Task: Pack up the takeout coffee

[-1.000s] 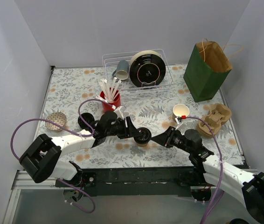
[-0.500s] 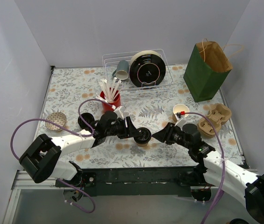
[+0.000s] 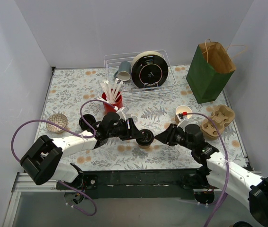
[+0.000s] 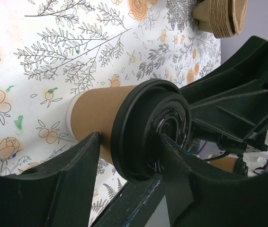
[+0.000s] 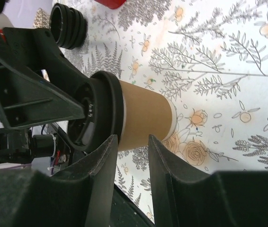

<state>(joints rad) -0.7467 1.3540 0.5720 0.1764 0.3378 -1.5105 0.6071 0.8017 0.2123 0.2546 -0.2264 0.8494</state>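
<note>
A brown paper cup (image 3: 145, 141) with a black lid (image 3: 146, 135) stands at the table's front centre. My left gripper (image 3: 138, 134) reaches it from the left with its jaws round the lid (image 4: 148, 127), one finger on the lid's top. The cup's body (image 4: 96, 113) shows below the lid. My right gripper (image 3: 159, 137) is just right of the cup, open and empty. In the right wrist view its fingers frame the cup (image 5: 146, 116) without touching it. A second, open cup (image 3: 183, 112) stands further right.
A stack of cardboard cup carriers (image 3: 218, 120) lies at the right, with a green paper bag (image 3: 209, 71) behind it. A stack of black lids (image 3: 87, 124), a red cup of stirrers (image 3: 111, 101), a small patterned bowl (image 3: 57, 122) and a dish rack (image 3: 141, 71) are nearby.
My right gripper has moved only slightly, beside the lidded cup. My left gripper and the cup have stayed put.
</note>
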